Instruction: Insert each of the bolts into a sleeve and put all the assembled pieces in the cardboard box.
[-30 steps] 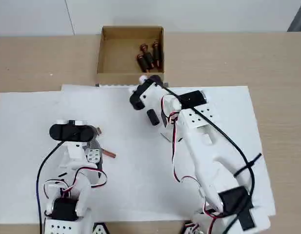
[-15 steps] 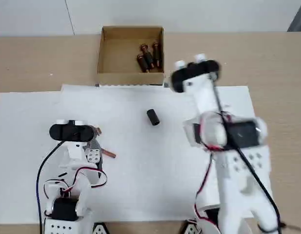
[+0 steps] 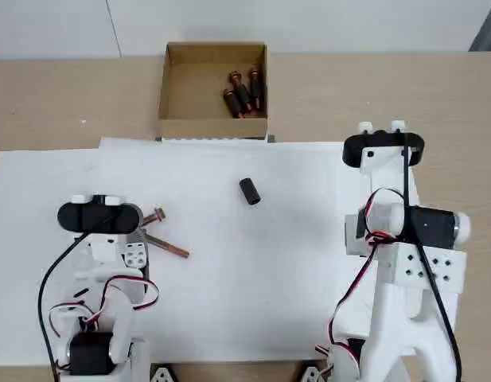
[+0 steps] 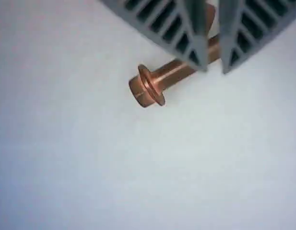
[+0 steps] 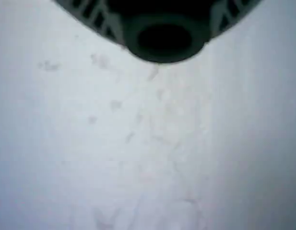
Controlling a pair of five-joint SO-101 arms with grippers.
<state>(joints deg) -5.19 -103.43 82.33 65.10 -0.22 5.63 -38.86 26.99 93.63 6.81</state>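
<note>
– At the left gripper [image 4: 212, 66], what of the fingers?
– Drawn narrow, empty, above the shaft of a copper bolt [image 4: 159, 82]; flanged head sticking out just beside the tips, low over the white paper [image 3: 229, 294].
– And close to that arm, on the paper?
– Lying loose and slanted, a second bolt [image 3: 169, 247], just beside the first one; touching it or not, cannot tell.
– Over on the other side?
– Above the paper's far right corner, the right gripper [image 5: 163, 21], well apart from everything else on the sheet; closed round a black sleeve [image 5: 164, 40], open end turned toward the wrist camera.
– Any other sleeve?
– One loose sleeve [image 3: 249, 191], on its side mid-paper, between the two arms; nearer the cardboard box [image 3: 216, 127] than either gripper; touching nothing.
– Inside the box?
– Three assembled pieces [image 3: 243, 90], bunched side by side in the right half, copper heads toward the far wall.
– And the box itself?
– Standing on the wooden table [image 3: 70, 95], right at the paper's far edge.
</note>
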